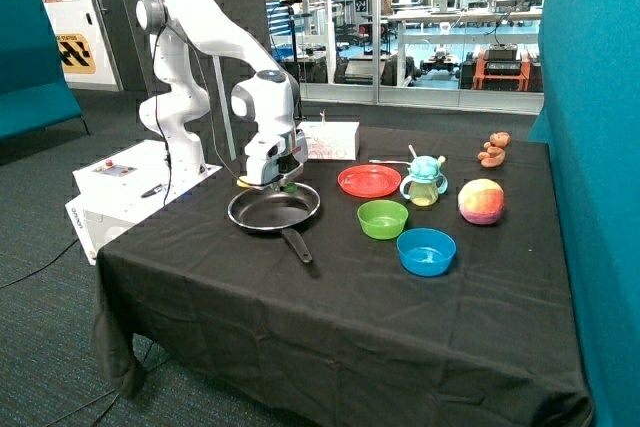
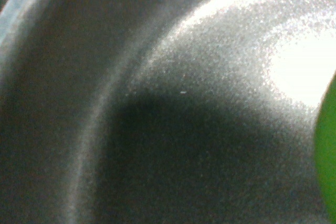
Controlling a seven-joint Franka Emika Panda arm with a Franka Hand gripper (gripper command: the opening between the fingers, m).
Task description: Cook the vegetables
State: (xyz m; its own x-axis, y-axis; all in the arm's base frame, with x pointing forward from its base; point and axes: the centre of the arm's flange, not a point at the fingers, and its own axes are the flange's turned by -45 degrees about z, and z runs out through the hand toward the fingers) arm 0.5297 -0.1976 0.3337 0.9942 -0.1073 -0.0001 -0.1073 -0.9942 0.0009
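Claw [image 1: 272, 183] is hovering low over the round dark metal frying pan's [image 1: 262, 219] 12 o'clock rim, green vegetable piece [image 2: 328, 156] showing beside it; grip state cannot be told.

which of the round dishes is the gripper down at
The frying pan, the only dark, handled one. The gripper sits at its rim; the red plate, green bowl and blue bowl stand apart.

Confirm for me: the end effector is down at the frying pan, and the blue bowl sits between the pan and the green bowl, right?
Not quite. The end effector is at the frying pan, but the outside view shows the green bowl next to the pan, with the blue bowl beyond it.
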